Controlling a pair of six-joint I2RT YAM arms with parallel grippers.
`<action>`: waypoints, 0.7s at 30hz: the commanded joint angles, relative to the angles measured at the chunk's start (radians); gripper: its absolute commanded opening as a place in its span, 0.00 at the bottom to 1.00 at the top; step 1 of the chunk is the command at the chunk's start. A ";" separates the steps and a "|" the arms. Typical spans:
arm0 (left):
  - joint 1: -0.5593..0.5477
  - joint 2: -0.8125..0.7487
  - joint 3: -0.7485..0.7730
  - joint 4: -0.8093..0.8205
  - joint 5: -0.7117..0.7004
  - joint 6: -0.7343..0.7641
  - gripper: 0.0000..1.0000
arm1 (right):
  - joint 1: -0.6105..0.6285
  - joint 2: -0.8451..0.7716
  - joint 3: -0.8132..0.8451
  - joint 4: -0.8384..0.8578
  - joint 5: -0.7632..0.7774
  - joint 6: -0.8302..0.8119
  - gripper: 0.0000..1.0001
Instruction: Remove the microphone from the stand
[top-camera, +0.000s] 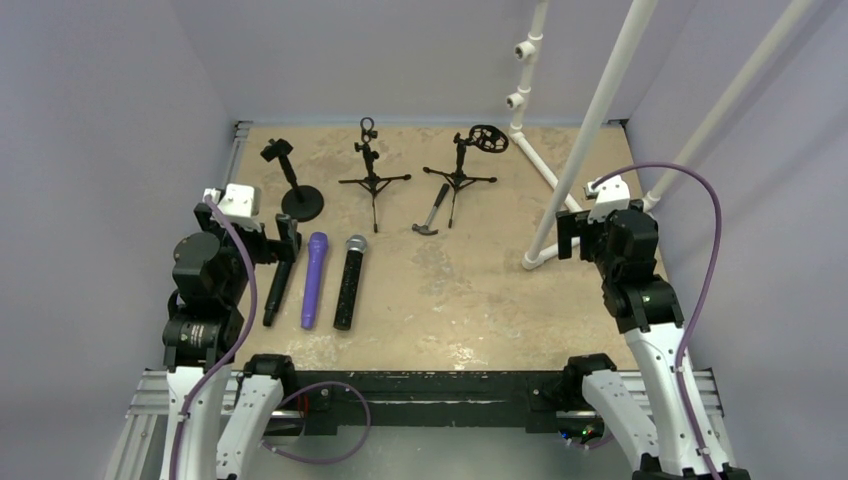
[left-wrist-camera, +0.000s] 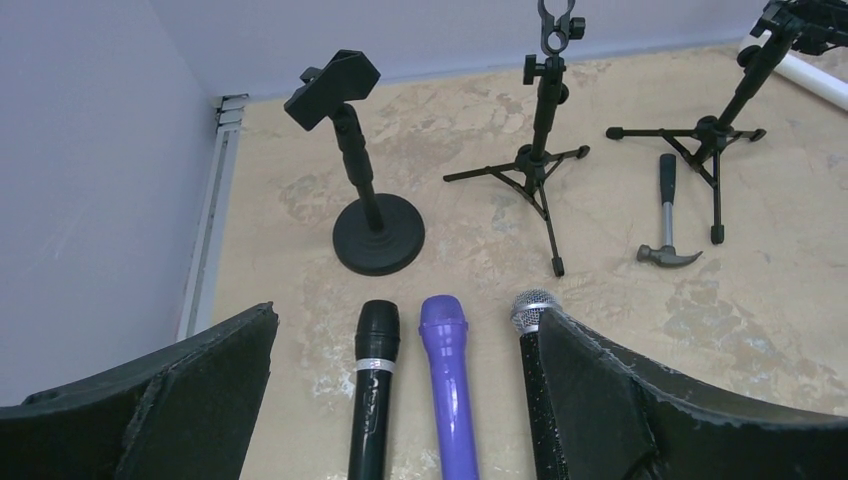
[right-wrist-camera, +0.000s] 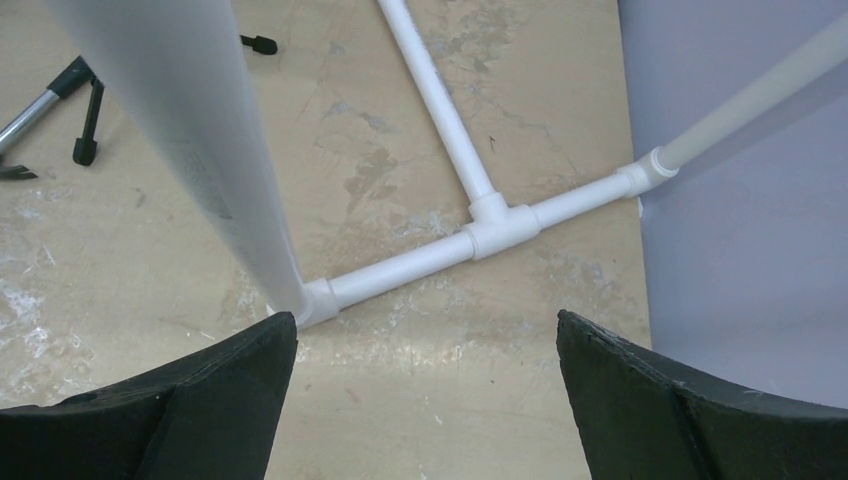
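Left wrist: three mics (left-wrist-camera: 447, 390) lie flat on the tabletop (left-wrist-camera: 620, 330) below the left gripper (left-wrist-camera: 408, 320), jaws wide apart. Stands (left-wrist-camera: 365, 190) look empty. Right gripper (right-wrist-camera: 425, 325) is spread too, holding nothing. Mics are likely rigid, light and roll-prone; pinch mid-barrel.

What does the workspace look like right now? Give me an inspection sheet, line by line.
Surface: tan table, mottled.
Job's things: round-base stand, middle tripod stand, right tripod stand upright, holders empty; black microphone, purple microphone, silver-grille microphone lying side by side.
Clutter: hammer beside the right tripod stand.
End effectors: left end effector open, empty, above the microphones; right end effector open, empty, above the pipe frame.
Cables: left cable and right cable, purple, looping along the arms.
Surroundings: white pipe frame at right; plain walls.
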 joint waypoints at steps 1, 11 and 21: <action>0.007 0.005 -0.006 0.062 0.024 -0.004 1.00 | -0.009 -0.026 -0.020 0.082 0.052 0.028 0.98; 0.007 0.028 0.012 0.051 0.075 -0.011 1.00 | -0.010 -0.033 0.005 0.051 0.007 0.031 0.98; 0.007 0.027 0.018 0.050 0.027 -0.071 1.00 | -0.009 -0.028 0.027 0.021 -0.001 0.032 0.97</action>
